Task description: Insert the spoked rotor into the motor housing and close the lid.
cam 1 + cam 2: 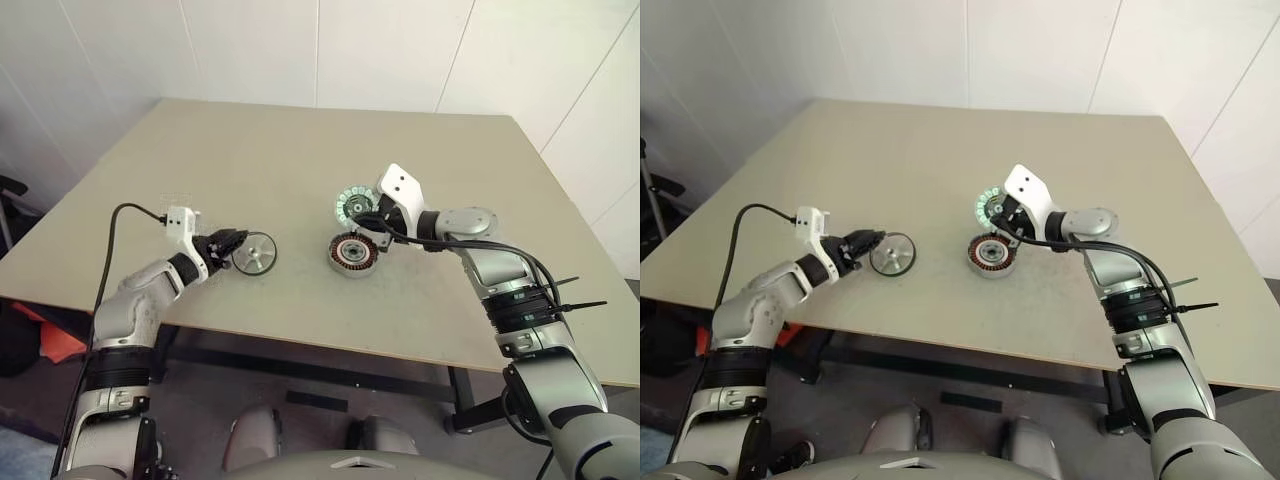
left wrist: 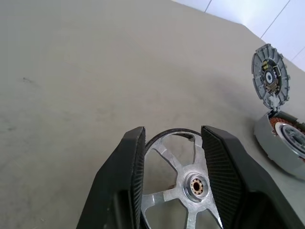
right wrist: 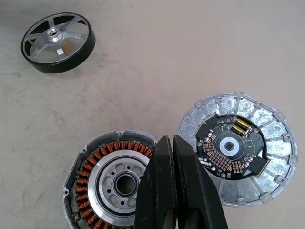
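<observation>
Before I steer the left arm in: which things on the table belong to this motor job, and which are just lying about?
Job: spoked rotor, motor housing, lid, left gripper, right gripper.
Lying about: nothing else on the table.

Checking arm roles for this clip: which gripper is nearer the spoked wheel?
Left. The left gripper has its fingers just short of the spoked wheel. The right gripper is across the table, by the copper-wound ring.

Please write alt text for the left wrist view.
The left gripper has its two black fingers just short of the spoked rotor, which lies on the table. Beyond stand the motor housing and the upright lid.
</observation>
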Motion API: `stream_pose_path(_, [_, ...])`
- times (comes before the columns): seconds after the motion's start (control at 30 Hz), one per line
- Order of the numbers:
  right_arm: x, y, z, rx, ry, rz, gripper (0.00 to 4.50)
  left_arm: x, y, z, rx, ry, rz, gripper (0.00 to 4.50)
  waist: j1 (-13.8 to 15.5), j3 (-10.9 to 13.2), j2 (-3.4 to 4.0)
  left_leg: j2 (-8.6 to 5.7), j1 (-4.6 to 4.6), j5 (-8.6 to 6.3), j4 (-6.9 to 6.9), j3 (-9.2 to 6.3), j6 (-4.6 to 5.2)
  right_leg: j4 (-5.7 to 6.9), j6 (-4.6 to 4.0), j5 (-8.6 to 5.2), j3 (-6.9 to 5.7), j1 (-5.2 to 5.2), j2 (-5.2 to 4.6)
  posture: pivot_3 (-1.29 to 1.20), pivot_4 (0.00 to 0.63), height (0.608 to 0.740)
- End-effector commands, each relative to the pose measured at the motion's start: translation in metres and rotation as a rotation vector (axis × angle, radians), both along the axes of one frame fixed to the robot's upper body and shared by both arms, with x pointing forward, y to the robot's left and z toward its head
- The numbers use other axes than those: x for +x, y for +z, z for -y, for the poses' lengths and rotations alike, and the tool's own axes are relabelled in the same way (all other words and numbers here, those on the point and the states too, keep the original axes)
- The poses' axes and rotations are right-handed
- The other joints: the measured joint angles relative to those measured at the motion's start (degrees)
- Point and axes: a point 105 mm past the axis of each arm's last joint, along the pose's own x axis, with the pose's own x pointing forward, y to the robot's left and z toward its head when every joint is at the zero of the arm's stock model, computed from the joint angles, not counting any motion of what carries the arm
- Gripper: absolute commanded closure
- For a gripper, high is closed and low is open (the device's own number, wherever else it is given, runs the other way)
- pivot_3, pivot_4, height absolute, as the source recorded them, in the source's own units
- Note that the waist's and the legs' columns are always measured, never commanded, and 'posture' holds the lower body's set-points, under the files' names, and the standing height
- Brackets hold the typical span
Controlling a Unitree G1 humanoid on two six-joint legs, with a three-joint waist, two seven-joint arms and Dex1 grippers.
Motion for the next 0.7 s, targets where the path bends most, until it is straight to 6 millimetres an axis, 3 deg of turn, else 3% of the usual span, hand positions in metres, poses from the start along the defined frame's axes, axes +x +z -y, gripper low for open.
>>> stream_pose_path(0.03, [0.0, 0.012, 0.001, 0.004, 0.0, 0.044, 4.5, -0.002, 0.01, -0.008, -0.031, 0.039, 0.006, 2.47, 0.0, 0.0, 0.0, 0.0, 0.0, 0.0, 0.0, 0.0, 0.0, 0.0, 0.0, 0.0, 0.0, 0.0, 0.0, 0.0, 0.0, 0.74])
stream_pose_path(0.37, [0.001, 0.01, 0.003, -0.005, -0.006, 0.043, 4.5, -0.014, -0.024, -0.022, -0.018, 0.092, -0.128, 2.47, -0.1, 0.0, 0.0, 0.0, 0.02, 0.0, 0.0, 0.0, 0.0, -0.01, 0.01, -0.01, 0.0, 0.01, 0.0, 0.0, 0.0, 0.74])
stream_pose_path(0.57, [0.0, 0.011, 0.002, -0.004, 0.002, 0.047, 4.5, -0.014, -0.027, -0.008, -0.018, 0.062, -0.136, 2.47, 0.1, 0.0, -0.01, -0.01, 0.02, 0.0, 0.0, -0.01, 0.0, -0.01, 0.01, -0.01, 0.0, 0.03, 0.0, 0.0, 0.0, 0.74])
stream_pose_path(0.7, [-0.001, 0.011, -0.001, -0.001, 0.021, 0.051, 4.5, -0.013, -0.024, 0.012, -0.071, -0.004, -0.137, 2.47, 0.1, 0.0, -0.01, -0.01, 0.03, 0.0, 0.0, -0.01, 0.0, -0.02, 0.01, -0.01, 0.0, 0.04, 0.0, 0.0, 0.0, 0.74])
